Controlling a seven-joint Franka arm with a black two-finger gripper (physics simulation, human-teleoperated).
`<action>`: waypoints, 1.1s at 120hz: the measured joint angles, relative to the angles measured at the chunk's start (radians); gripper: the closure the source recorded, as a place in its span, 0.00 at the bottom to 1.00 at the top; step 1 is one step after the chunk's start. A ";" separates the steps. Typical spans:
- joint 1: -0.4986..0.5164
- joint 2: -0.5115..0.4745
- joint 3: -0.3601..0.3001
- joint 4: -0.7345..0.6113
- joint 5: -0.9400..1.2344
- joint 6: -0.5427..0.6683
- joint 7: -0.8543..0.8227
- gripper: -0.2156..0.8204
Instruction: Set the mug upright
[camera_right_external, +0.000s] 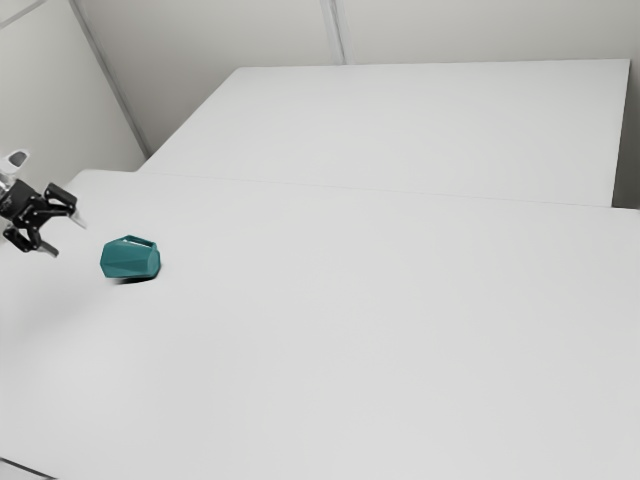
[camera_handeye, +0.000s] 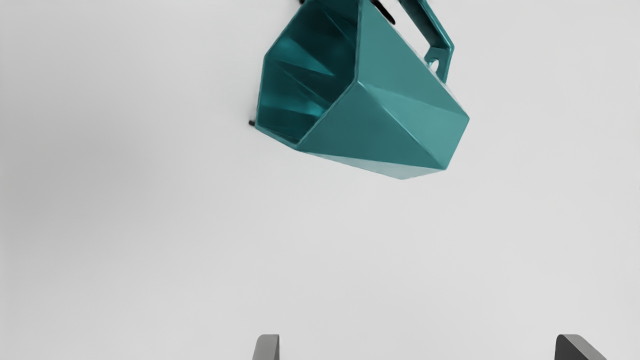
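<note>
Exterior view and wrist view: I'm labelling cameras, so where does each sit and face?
Exterior view: beside the arm, looking down across the table; the black gripper shows at the left edge.
Wrist view: on the arm's end, looking past its fingertips at the table and teal mug.
Shared: table, fingertips and mug, on its side.

Black end effector (camera_right_external: 66, 236), grey fingertips (camera_handeye: 268, 348)

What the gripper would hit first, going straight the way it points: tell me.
Probably the tabletop, near the mug: the open gripper slants down that way in the exterior view. Depth is unclear, so the mug could come first.
</note>
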 joint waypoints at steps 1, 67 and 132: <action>0.004 0.008 0.000 0.006 -0.005 0.000 0.006 0.21; 0.078 0.331 -0.053 0.269 -0.281 -0.081 0.320 0.21; 0.077 0.351 -0.071 0.228 -0.357 -0.132 0.447 0.36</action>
